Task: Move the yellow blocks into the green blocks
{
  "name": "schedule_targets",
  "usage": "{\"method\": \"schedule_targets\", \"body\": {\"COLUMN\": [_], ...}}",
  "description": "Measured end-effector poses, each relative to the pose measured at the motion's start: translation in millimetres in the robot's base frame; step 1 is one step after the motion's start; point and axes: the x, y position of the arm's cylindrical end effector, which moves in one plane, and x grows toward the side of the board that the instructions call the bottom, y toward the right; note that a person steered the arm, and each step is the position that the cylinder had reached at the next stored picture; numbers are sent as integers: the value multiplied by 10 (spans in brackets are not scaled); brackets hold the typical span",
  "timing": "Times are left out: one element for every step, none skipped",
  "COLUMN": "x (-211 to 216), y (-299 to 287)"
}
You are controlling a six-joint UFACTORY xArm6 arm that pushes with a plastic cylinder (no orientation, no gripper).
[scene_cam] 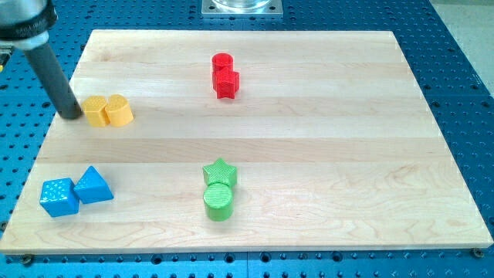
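Two yellow blocks lie touching at the view's left: a yellow hexagon-like block (95, 111) and a yellow cylinder (119, 110) to its right. A green star (220, 172) and a green cylinder (219, 201) sit together at the view's lower middle, the star above the cylinder. My tip (72, 114) rests on the board just left of the yellow blocks, close to or touching the left one. The rod slants up to the view's top left corner.
A red cylinder (222, 63) and a red star-like block (227, 83) sit touching at the upper middle. A blue cube (59, 197) and a blue triangular block (93, 185) lie at the lower left. The wooden board (347, 154) lies on a blue perforated table.
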Motion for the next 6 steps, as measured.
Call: {"method": "schedule_targets", "body": {"x": [59,-153,-292,-338,-38,94], "y": [169,163,202,593,1636,2602]}}
